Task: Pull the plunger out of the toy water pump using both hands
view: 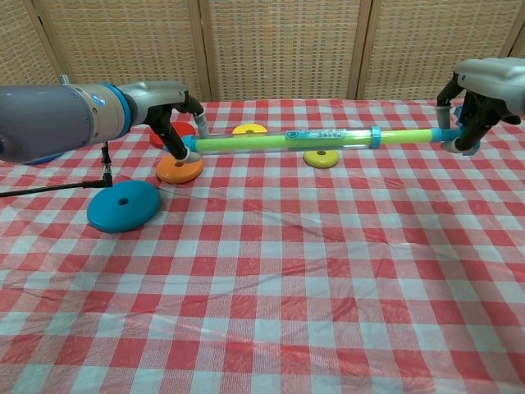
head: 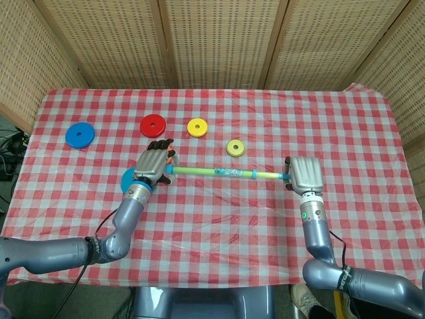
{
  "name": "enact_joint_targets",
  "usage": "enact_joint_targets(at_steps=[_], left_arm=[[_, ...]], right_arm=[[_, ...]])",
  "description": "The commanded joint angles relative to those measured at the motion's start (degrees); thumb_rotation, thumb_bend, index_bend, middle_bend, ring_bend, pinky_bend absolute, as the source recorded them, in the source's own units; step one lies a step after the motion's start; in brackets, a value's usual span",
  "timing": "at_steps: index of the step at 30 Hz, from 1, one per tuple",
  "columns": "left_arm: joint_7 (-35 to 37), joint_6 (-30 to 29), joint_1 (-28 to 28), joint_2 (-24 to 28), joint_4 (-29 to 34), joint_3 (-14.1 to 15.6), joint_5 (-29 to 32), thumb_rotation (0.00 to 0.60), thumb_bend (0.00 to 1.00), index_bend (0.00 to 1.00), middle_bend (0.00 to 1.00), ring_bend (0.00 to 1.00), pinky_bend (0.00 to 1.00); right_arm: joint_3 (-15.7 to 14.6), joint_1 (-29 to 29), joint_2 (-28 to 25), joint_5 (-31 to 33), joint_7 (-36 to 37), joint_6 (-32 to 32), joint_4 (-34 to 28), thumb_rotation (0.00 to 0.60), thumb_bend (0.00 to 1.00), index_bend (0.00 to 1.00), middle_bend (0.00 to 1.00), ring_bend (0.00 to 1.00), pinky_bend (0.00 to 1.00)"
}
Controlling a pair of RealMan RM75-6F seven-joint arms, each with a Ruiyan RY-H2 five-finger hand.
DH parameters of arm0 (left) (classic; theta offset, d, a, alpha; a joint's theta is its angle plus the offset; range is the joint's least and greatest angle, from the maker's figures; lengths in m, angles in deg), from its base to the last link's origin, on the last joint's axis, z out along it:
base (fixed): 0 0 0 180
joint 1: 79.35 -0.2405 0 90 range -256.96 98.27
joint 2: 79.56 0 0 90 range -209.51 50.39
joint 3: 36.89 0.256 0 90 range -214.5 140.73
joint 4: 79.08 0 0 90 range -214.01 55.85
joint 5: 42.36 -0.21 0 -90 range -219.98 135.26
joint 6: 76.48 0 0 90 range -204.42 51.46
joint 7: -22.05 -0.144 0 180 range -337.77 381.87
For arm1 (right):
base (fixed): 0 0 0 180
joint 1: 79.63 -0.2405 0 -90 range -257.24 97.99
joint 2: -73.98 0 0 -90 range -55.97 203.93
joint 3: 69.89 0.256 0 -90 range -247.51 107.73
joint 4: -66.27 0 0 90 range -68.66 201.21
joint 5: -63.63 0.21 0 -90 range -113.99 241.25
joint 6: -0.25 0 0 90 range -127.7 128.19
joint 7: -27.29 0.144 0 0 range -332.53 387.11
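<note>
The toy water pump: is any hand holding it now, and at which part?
Both. The left hand grips the toy water pump at the tube's left end; the right hand grips the plunger at its blue handle end.

Red/white check tablecloth [head: 219, 219]; pump [head: 219, 171] green w/ blue ends; discs blue [head: 80, 135], red [head: 153, 124], yellow [head: 197, 126]
</note>
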Motion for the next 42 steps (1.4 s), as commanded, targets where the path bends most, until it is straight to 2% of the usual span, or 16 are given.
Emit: enact_joint_targets(at_steps=[1, 5, 17, 42], left_arm=[[0.11, -0.25, -0.03, -0.06, 0.04, 0.03, -0.26, 0.6, 0.34, 0.42, 0.0, 0.0, 0.0], [0.5, -0.96, -0.26, -0.12, 0.39, 0.05, -0.97, 0.6, 0.36, 0.47, 0.0, 0.0, 0.0], [1.22, -1.47, -2.1, 1.6, 0.88, 1.33, -2.11, 0.6, 0.38, 0.52, 0.0, 0.0, 0.0], [5.35, -1.27, -9.52, 7.14, 1.65, 6.01, -7.15, 0.6, 0.38, 0.52, 0.0, 0.0, 0.0]], right_arm=[[-0.06, 0.04, -0.05, -0.02, -0.05, 0.06, 0.0, 0.6, 0.54, 0.8, 1.0, 1.0, 0.86], [-0.23, 0.25, -0.19, 0.12, 0.05, 0.03, 0.1, 0.6, 0.54, 0.8, 1.0, 1.0, 0.86], [-0.3, 1.27, -1.33, 0.64, 1.93, -1.18, 1.4, 0.6, 0.54, 0.8, 1.0, 1.0, 0.86], [0.76, 2.26, -2.73, 2.77, 4.89, -3.67, 6.4, 0.6, 0.54, 0.8, 1.0, 1.0, 0.86]])
